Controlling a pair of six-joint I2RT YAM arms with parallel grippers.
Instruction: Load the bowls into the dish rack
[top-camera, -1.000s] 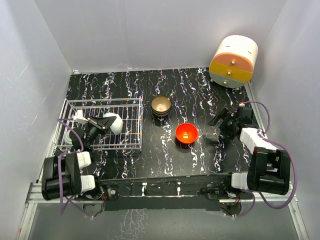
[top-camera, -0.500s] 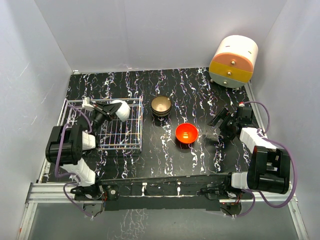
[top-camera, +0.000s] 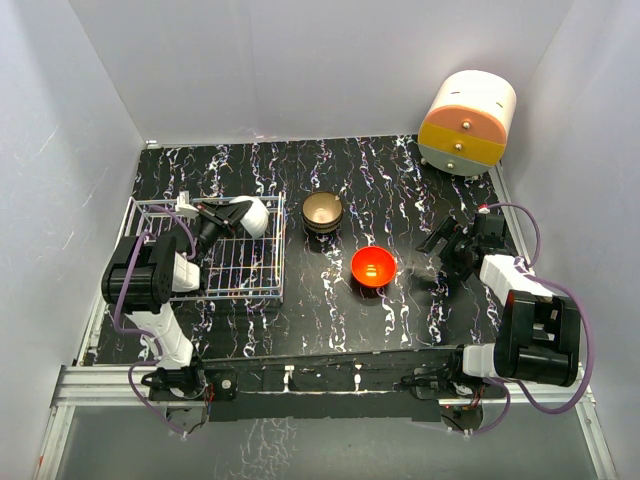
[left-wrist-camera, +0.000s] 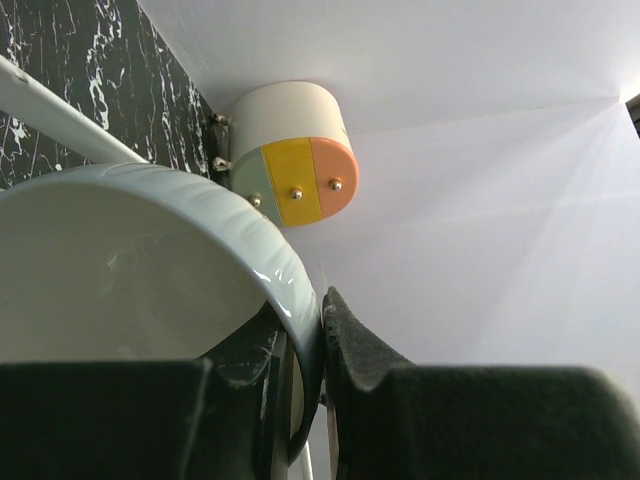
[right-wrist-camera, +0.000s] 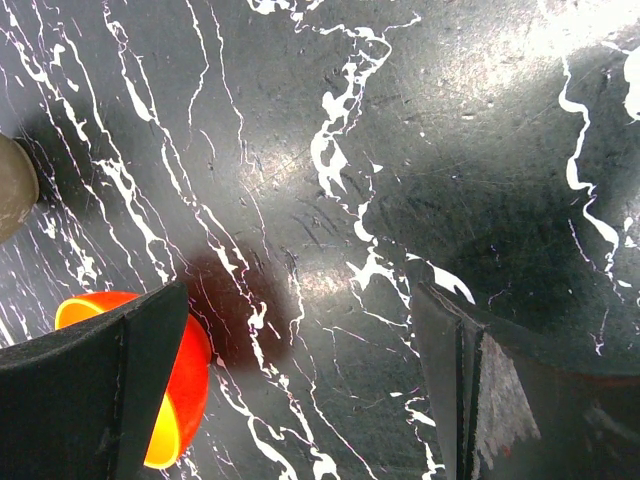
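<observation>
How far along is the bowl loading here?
Done: no bowl seen resting in the dish rack. In hand: left end effector grips the white bowl by its rim above the rack. Left: brown bowl and red bowl sit on the table; right end effector open.

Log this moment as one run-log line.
left gripper: shut on white bowl rim, at dish rack far right corner | right gripper: open, empty, beside red bowl | brown bowl: on table
</observation>
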